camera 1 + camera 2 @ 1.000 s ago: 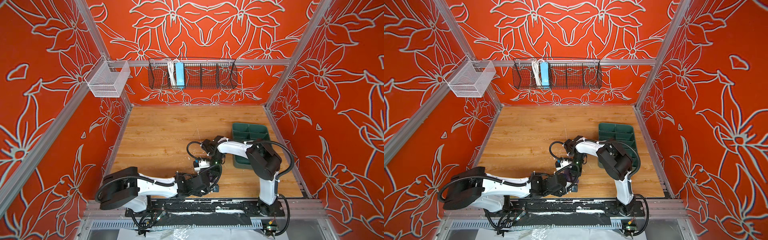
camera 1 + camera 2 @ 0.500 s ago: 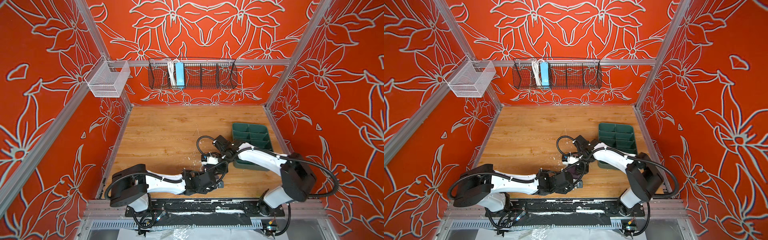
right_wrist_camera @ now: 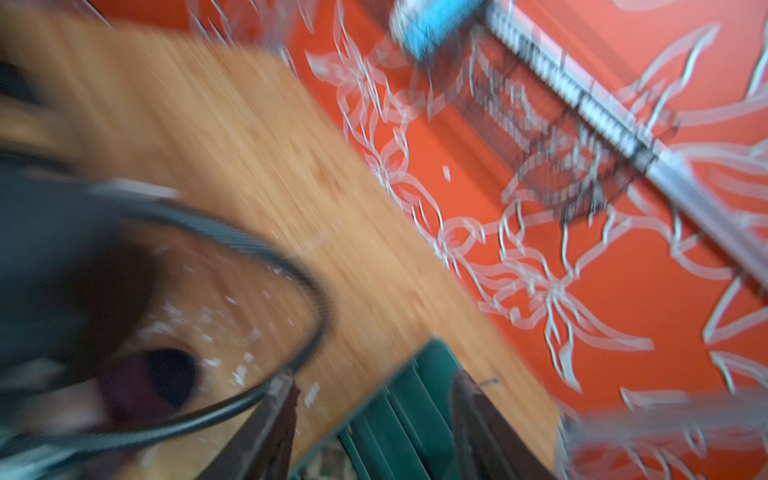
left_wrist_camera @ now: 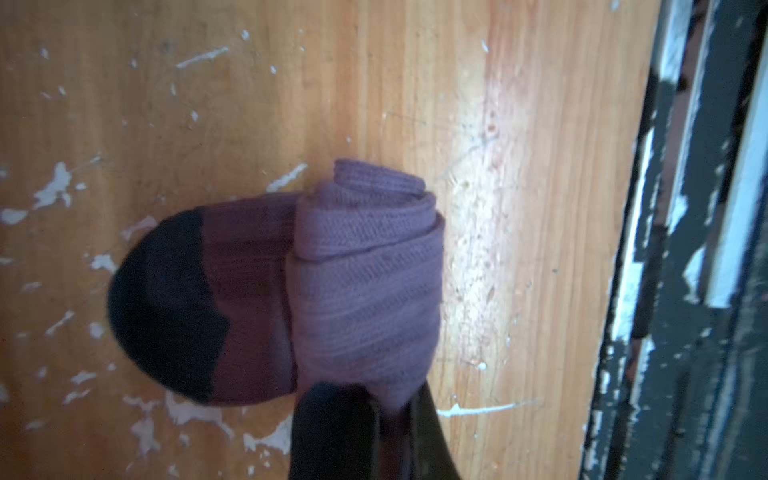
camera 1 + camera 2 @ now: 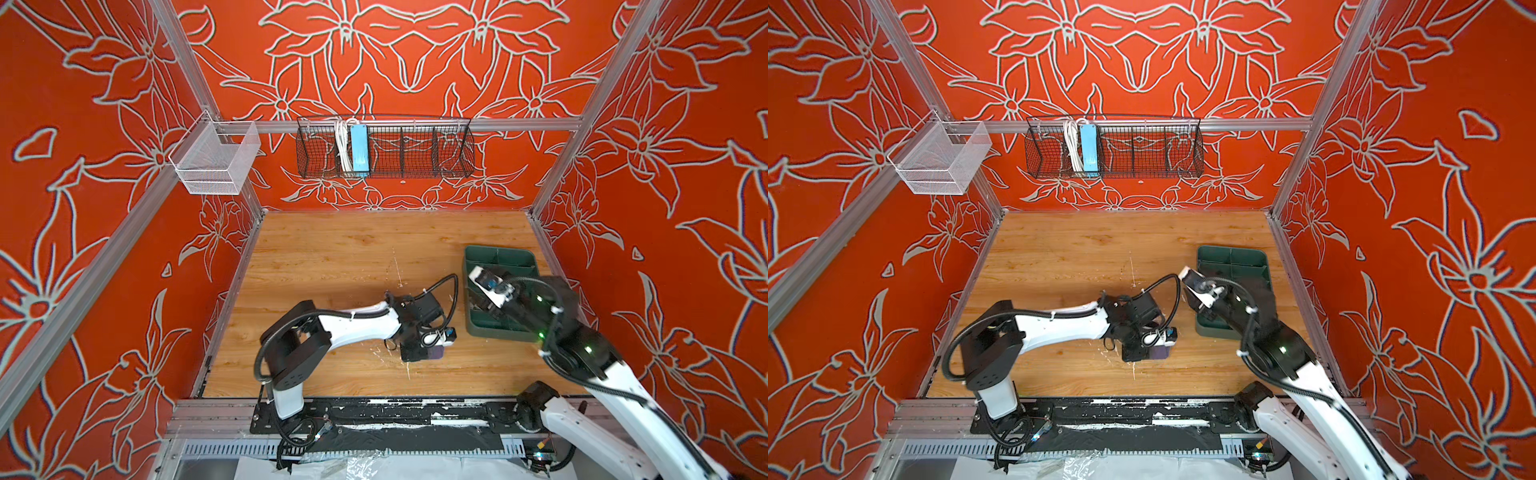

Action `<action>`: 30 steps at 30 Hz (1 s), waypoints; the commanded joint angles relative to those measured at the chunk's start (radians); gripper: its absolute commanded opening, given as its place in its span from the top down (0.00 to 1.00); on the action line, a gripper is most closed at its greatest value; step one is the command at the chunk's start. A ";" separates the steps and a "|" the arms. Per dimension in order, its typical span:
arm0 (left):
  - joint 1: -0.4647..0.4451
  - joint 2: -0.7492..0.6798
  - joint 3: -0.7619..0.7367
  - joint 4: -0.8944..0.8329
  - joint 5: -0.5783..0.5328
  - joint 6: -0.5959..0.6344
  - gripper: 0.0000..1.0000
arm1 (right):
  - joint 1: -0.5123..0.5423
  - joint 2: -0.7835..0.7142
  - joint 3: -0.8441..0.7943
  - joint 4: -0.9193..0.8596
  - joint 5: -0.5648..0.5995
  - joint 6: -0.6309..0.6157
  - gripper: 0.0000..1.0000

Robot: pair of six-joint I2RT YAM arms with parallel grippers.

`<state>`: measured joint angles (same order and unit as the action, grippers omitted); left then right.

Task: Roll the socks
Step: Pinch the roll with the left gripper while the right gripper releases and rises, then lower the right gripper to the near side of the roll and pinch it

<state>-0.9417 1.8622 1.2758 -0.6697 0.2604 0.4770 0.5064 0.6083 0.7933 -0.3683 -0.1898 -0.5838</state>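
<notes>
A green tray (image 5: 490,328) lies near the purple sock (image 4: 365,291).

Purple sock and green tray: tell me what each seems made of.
The purple sock looks like knitted fabric, matte and soft: fine ribbing runs across the rolled part, and the toe is darker navy. The green tray is probably moulded plastic, smooth and evenly coloured, with thin dividers and rounded corners.
</notes>
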 commanded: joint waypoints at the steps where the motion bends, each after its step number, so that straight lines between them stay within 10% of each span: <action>1: 0.072 0.130 0.089 -0.287 0.223 -0.008 1.00 | 0.018 -0.013 -0.034 -0.209 -0.258 -0.077 0.41; 7: 0.116 0.237 0.194 -0.370 0.307 -0.019 1.00 | 0.228 0.098 -0.052 -0.459 -0.063 -0.179 0.41; 14: 0.142 0.255 0.203 -0.367 0.319 -0.033 1.00 | 0.528 0.224 -0.203 -0.145 0.290 -0.166 0.34; 25: 0.153 0.262 0.204 -0.360 0.323 -0.040 1.00 | 0.551 0.588 -0.266 0.247 0.400 -0.213 0.36; 30: 0.153 0.247 0.205 -0.356 0.321 -0.045 0.91 | 0.550 0.702 -0.240 0.215 0.405 -0.188 0.58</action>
<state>-0.7864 2.0781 1.5005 -0.9710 0.6235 0.4385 1.0515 1.2758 0.5262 -0.1783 0.1883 -0.7750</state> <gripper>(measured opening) 0.086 0.451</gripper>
